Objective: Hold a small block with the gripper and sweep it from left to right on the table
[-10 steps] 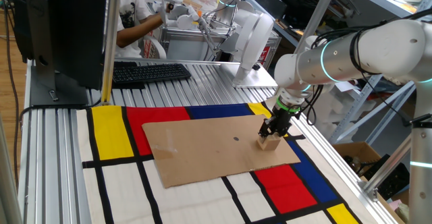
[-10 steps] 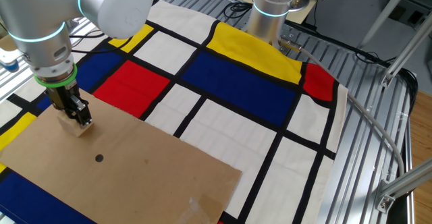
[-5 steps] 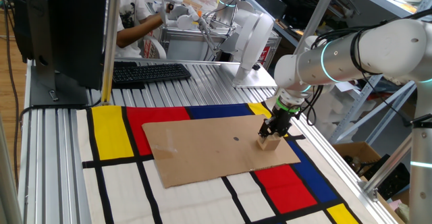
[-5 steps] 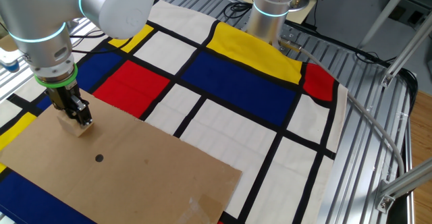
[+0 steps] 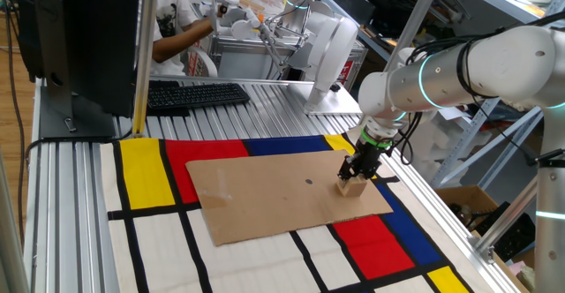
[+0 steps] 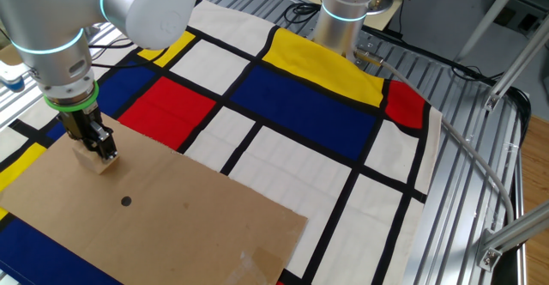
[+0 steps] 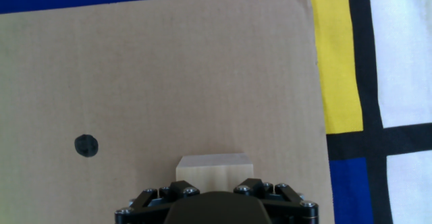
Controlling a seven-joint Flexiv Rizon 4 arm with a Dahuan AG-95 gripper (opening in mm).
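Observation:
The small tan wooden block (image 5: 352,187) stands on the brown cardboard sheet (image 5: 274,194), near the sheet's right edge. My black gripper (image 5: 357,170) with its green ring comes down onto the block and is shut on it. In the other fixed view the gripper (image 6: 99,145) grips the block (image 6: 101,161) at the sheet's far left corner. In the hand view the block (image 7: 214,168) sits between the black jaws, which press on both its sides. The block rests on the cardboard (image 7: 169,82), which lies on the table's coloured mat (image 5: 150,174).
A black dot (image 7: 86,145) marks the cardboard left of the block. A keyboard (image 5: 194,93) and a monitor (image 5: 79,28) stand at the table's back. A second robot base (image 6: 343,15) stands at the mat's far edge. A person (image 5: 177,28) works behind the table.

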